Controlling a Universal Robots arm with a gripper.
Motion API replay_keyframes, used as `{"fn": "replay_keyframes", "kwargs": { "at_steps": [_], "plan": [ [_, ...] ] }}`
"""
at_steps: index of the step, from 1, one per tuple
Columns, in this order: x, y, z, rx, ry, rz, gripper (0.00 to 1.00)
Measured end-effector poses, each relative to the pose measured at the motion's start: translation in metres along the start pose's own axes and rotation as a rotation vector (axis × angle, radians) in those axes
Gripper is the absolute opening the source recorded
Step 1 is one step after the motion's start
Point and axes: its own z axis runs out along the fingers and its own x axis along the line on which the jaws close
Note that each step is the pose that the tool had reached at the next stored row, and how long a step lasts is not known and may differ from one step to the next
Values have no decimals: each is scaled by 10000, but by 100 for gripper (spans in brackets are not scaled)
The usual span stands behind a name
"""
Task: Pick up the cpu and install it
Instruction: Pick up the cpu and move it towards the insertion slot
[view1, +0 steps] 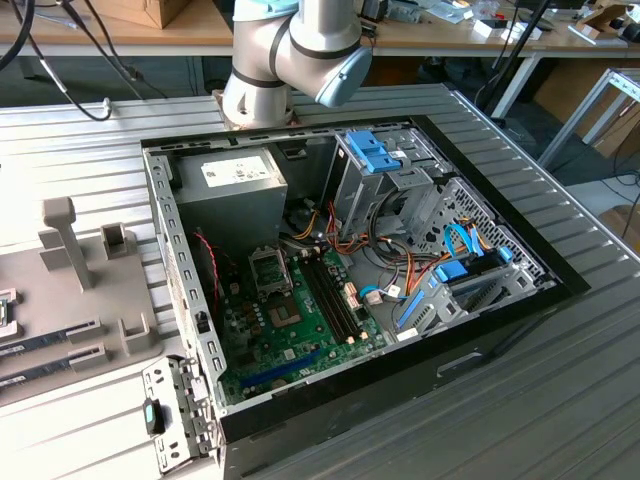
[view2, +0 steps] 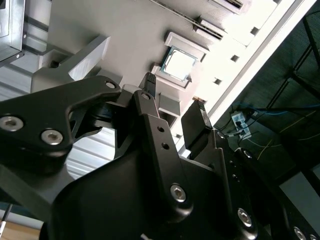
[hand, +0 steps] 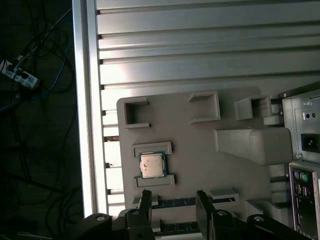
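Observation:
The cpu (hand: 151, 165) (view2: 177, 64) is a small square chip with a shiny silver top. It lies flat in a raised holder on the grey fixture plate (hand: 200, 150) (view1: 90, 300). In both wrist views my gripper (hand: 173, 193) (view2: 174, 92) hangs above the plate, open, with nothing between its black fingers (hand: 145, 200). The cpu lies just beyond one fingertip, off to the side of the gap. In the exterior view the open computer case holds the green motherboard (view1: 300, 335) with its metal-framed socket (view1: 270, 268).
Memory sticks (hand: 175, 202) (view1: 40, 340) lie in slots on the plate under my fingers. A tall grey post (view1: 62, 235) stands on the plate. The case holds a grey power-supply box (view1: 230, 185), blue drive cages (view1: 375, 155) and loose cables. The table's edge (hand: 82, 100) runs near the plate.

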Motion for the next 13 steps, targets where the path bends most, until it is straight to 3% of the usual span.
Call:
{"fn": "replay_keyframes", "kwargs": {
  "at_steps": [13],
  "plan": [
    [1, -2, 49, 0, 0, 0, 48]
  ]
}}
